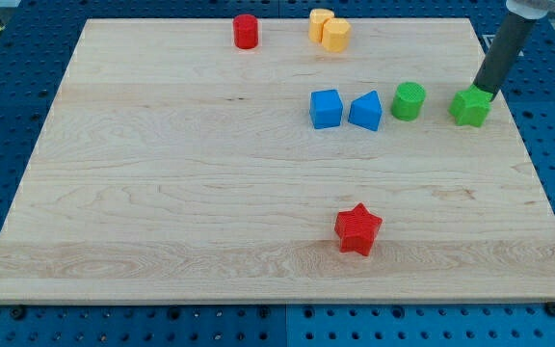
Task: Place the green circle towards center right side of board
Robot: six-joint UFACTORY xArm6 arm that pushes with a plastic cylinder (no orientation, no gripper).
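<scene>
The green circle (409,100) stood upright on the surface (181,183), in the upper right part of the board, a short cylinder with a flat top; it looked small, rigid and light, likely to slide readily on the smooth wood and, being round, liable to roll off a push that was not aimed through its middle; there was no taking hold of it, since the arm carried no claw, only a rod, so nothing was spread or pinching anything; contact would best be made low on its curved side, opposite the wanted direction; just to its right, a little apart, sat a green star-like block (469,107), with my tip (481,93) touching or almost touching its top edge; to the circle's left lay a blue triangle-like block (365,111), then a blue cube (326,109); farther off, a yellow pair (330,30) and a red cylinder (246,31) near the view's top, a red star (357,229) toward the bottom.
</scene>
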